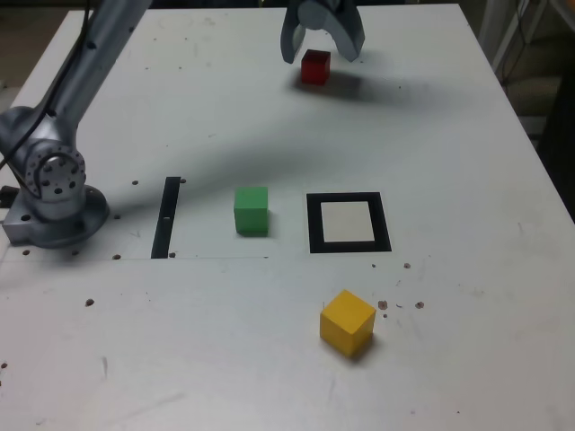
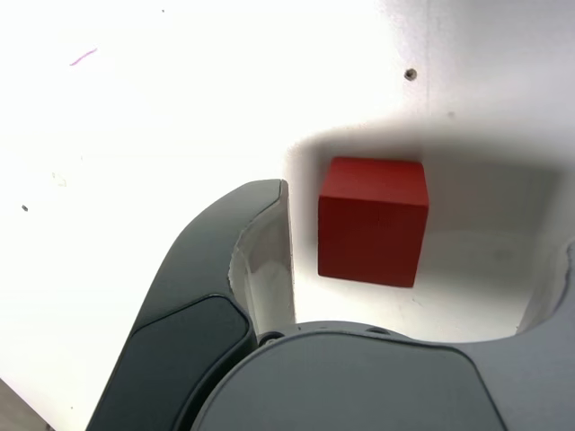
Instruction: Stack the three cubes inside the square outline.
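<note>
The red cube (image 1: 315, 66) sits on the white table far back in the exterior view, and my gripper (image 1: 323, 52) hangs open right over it, one finger on each side. The wrist view shows the red cube (image 2: 372, 220) between the spread fingers (image 2: 260, 242), with a gap to the nearer one. The green cube (image 1: 252, 210) rests mid-table, just to the exterior view's left of the square outline (image 1: 349, 223), whose white centre holds nothing. The yellow cube (image 1: 347, 322) lies nearer the front, turned at an angle.
The arm's grey base (image 1: 54, 193) stands at the exterior view's left edge of the table. A narrow black strip (image 1: 166, 217) lies between the base and the green cube. Small dark specks dot the tabletop (image 1: 467, 341).
</note>
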`<action>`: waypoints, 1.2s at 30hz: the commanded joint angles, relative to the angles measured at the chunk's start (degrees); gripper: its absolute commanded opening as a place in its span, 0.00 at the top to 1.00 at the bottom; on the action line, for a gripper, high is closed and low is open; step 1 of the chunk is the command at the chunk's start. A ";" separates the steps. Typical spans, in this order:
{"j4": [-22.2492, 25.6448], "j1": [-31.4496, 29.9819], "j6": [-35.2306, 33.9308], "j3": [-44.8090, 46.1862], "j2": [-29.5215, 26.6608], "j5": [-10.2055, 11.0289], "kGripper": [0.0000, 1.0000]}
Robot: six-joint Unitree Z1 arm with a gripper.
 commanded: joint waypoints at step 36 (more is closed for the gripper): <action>1.32 -0.17 -0.76 -4.04 4.59 0.41 0.64</action>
